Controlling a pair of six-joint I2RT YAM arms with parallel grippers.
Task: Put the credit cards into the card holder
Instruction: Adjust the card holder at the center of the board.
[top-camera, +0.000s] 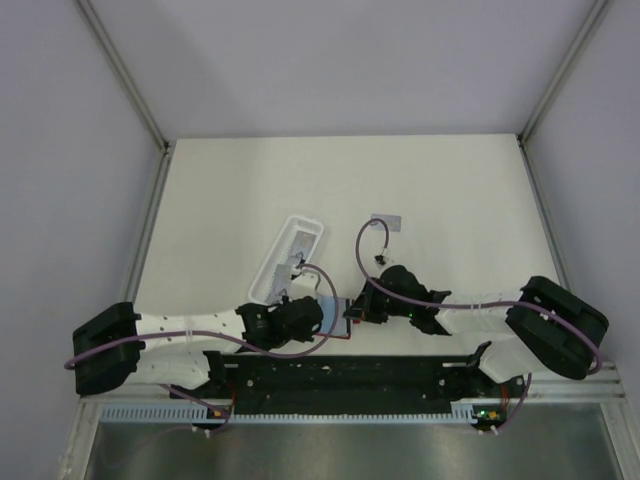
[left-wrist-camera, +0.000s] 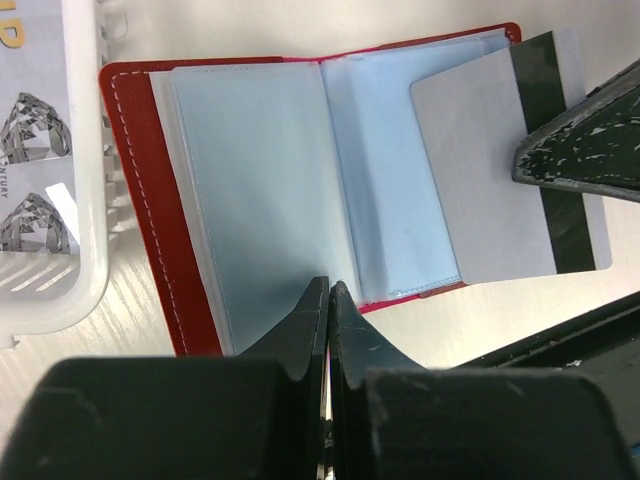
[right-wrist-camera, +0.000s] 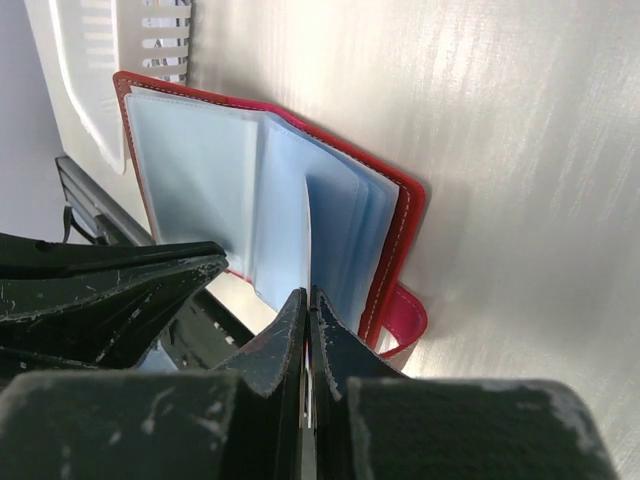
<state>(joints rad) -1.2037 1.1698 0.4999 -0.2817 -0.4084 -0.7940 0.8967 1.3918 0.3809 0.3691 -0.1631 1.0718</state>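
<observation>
The card holder (left-wrist-camera: 135, 200) lies open on the table, a red cover with pale blue pockets; in the top view (top-camera: 332, 306) it sits between the two grippers. My right gripper (right-wrist-camera: 308, 292) is shut on a grey credit card (left-wrist-camera: 470, 170) with a black stripe, whose left part is over the right-hand pocket. The right wrist view shows this card edge-on (right-wrist-camera: 306, 240). My left gripper (left-wrist-camera: 328, 285) is shut, its tips pressing on the holder's left page near the near edge. More credit cards (left-wrist-camera: 30, 130) lie in the white tray.
The long white slotted tray (top-camera: 290, 250) stands just left of and behind the holder. One grey card (top-camera: 386, 222) lies alone on the table further back. The holder's clasp tab (right-wrist-camera: 405, 325) sticks out on its right side.
</observation>
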